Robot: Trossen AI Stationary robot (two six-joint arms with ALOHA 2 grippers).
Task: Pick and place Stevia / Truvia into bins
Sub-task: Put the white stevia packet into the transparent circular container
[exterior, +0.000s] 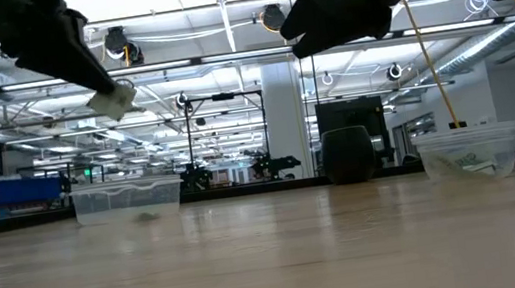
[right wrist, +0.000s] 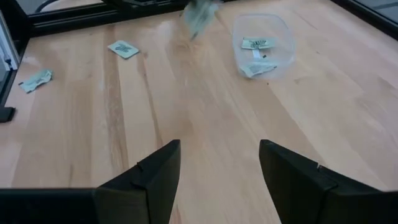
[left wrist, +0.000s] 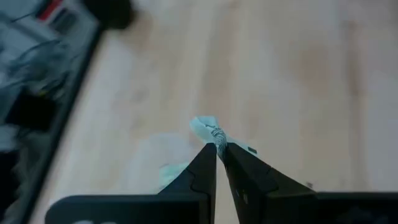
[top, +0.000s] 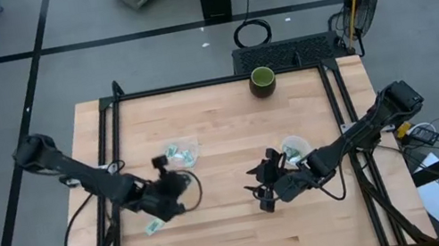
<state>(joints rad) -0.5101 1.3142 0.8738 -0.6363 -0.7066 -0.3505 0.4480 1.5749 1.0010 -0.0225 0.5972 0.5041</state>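
Pinching a small pale green and white sachet (left wrist: 210, 132) between pressed-together fingers, the left gripper (top: 161, 164) hangs above the table just beside the squarish clear plastic container (top: 182, 153). Farther right, the right gripper (top: 260, 183) hovers half open near the round clear plastic cup (top: 295, 148).

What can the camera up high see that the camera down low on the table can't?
Only the high view shows two loose packets lying on the table, and both arms from above. Only the low view shows the left gripper raised above the table, pinching a packet, plus the room's ceiling lights. Both show the square bin, the round bin and the dark green cup.
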